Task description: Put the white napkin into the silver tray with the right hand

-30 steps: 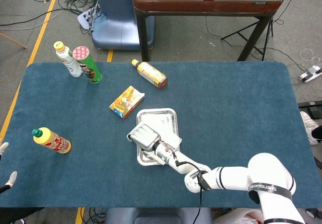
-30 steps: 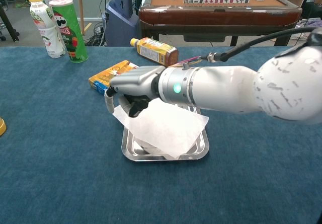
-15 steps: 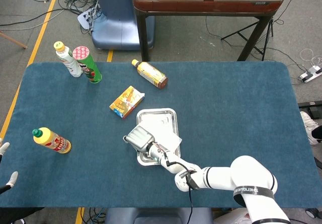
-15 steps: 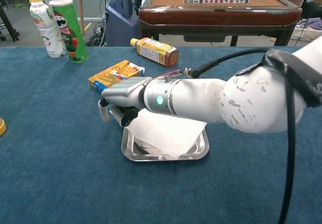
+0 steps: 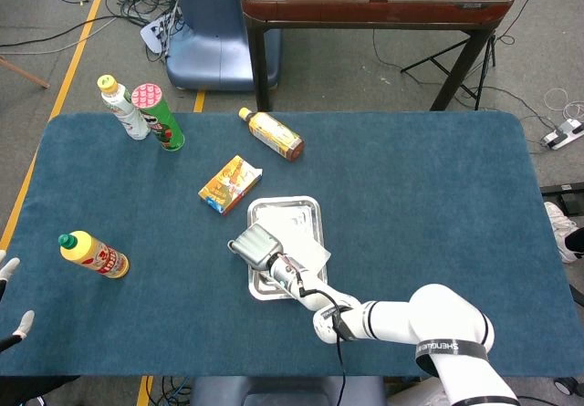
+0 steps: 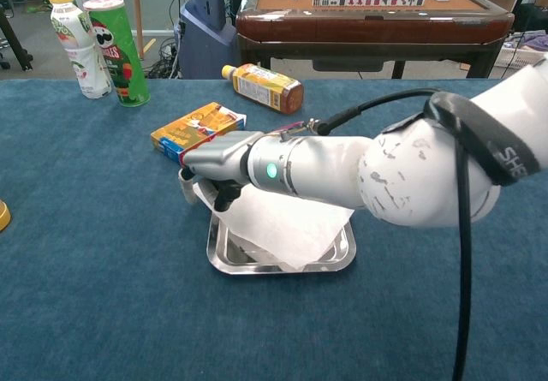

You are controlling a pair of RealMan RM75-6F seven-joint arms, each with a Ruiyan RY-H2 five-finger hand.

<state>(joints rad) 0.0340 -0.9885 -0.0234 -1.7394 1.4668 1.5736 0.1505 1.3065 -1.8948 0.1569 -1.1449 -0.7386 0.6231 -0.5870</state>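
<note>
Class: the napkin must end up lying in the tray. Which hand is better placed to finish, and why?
The right hand: it holds the white napkin at the silver tray, the sheet already draped inside. The left hand sits at the table's far left edge.

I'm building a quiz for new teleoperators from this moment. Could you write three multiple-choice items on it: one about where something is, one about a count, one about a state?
1. Where does the white napkin lie?
A. draped over the silver tray
B. beside the green can
C. on the floor

2. How many bottles are on the blue table?
A. one
B. three
C. five

3. How does the amber bottle near the table's far edge sit?
A. upright
B. on its side
C. inside the tray

Answers:
1. A: the chest view shows the napkin spread across the tray, by the right hand.
2. B: the white bottle, the amber one and the yellow bottle.
3. B: it lies lengthwise on the cloth.
</note>
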